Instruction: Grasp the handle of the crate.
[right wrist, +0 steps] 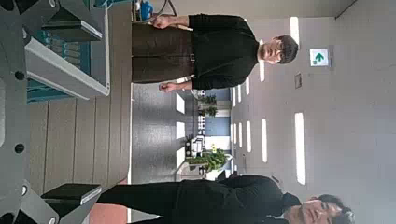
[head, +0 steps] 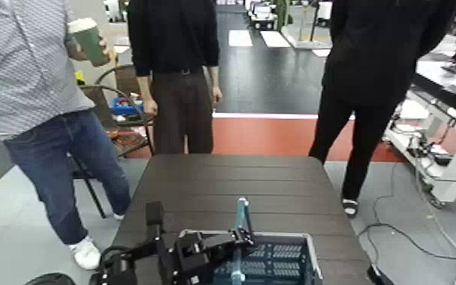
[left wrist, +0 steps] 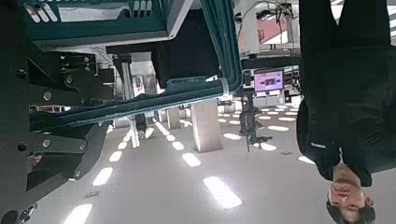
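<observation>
The blue lattice crate (head: 276,261) with a grey rim sits at the table's near edge. Its handle (head: 242,216) stands upright, with the teal bar above the rim. My left gripper (head: 235,239) reaches in from the left and is shut on the handle's top bar, about midway along. In the left wrist view the teal handle bar (left wrist: 140,105) runs between my fingers (left wrist: 56,154), with the crate (left wrist: 93,19) behind. My right gripper (right wrist: 37,112) is open and empty beside the crate's grey rim (right wrist: 65,70). It does not show in the head view.
The dark slatted table (head: 231,186) stretches away beyond the crate. Three people stand at its far side: one at the left with a green cup (head: 89,39), one in the middle (head: 174,68) and one at the right (head: 375,76). A chair (head: 117,114) stands at the back left.
</observation>
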Available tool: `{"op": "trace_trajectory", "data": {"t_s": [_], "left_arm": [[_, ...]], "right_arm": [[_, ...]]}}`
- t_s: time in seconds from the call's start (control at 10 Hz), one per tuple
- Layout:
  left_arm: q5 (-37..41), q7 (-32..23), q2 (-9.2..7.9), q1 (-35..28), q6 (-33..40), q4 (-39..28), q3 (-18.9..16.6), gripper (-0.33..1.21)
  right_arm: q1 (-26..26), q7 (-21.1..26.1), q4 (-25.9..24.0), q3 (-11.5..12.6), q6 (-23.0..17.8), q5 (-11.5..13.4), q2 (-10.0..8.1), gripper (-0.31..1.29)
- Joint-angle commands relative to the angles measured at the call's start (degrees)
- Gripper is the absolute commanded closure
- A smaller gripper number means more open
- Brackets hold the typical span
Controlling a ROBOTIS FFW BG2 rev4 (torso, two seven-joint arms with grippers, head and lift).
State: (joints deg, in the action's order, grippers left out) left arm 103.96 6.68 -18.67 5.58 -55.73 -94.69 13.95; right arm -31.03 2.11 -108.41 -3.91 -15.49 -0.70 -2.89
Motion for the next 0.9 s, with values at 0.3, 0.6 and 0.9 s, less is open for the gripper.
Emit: {"op": "trace_trajectory", "data": {"t_s": [0.3,0.6,0.9], "left_arm": [[0.3,0.3,0.22,-0.5,0.2,-0.3,-0.2,1.19],[0.3,0.3,0.39,-0.7,0.4,-0.4,-0.6,1.19],[0.3,0.4,0.48,-0.8,0.5,-0.4,-0.6,1.19]], "right_arm": [[0.2,0.1,0.0,-0.1,0.3,0.0,-0.10,0.15],[0.4,0.0,0.0,-0.2,0.8,0.0,-0.28,0.15],[0.5,0.5,0.0,-0.4,1.1,0.6,-0.54,0.15]]}}
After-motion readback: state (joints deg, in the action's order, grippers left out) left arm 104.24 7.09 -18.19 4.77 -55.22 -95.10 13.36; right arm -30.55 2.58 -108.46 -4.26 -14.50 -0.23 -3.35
